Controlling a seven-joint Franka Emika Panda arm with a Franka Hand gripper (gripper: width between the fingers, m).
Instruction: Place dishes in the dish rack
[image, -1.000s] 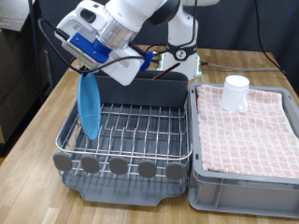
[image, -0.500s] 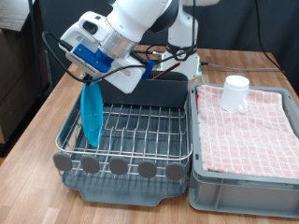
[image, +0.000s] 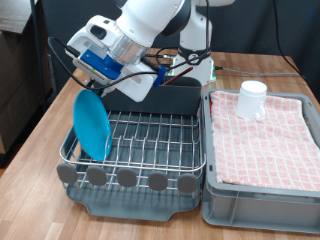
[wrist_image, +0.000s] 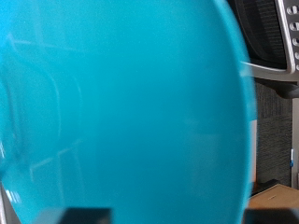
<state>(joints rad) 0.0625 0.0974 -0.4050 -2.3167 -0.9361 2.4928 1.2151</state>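
The light-blue plate (image: 94, 124) is seen standing on edge in the dish rack (image: 150, 140), at the rack's end toward the exterior view's left, tilted so that its face is turned partly toward the camera. Its lower rim is set among the wires of the rack floor, close to the rack's side rail; its upper rim is reached by the tool (image: 92, 84), which hangs just above it. The fingers are being opened to let go of the rim.

To the exterior view's right of the plate, the wire grid is left open as far as the tall grey cutlery trough (image: 170, 97) at the back and the row of round grey tabs (image: 127, 178) along the front edge. Beyond the rack's right rail, a grey crate (image: 262, 195) lined with pink checked cloth (image: 270, 135) is set just beside it, and the white mug (image: 252, 99) is standing on that cloth, well apart from the plate. Both rack and crate are carried by the wooden desk (image: 40, 145), of which a bare strip is shown along the left.

In the wrist view nearly the whole picture is filled by the plate (wrist_image: 121, 103), its curved edge running down one side. Neither the rack nor the mug is given by that view; past the rim a dark office chair (wrist_image: 273, 42) is shown.
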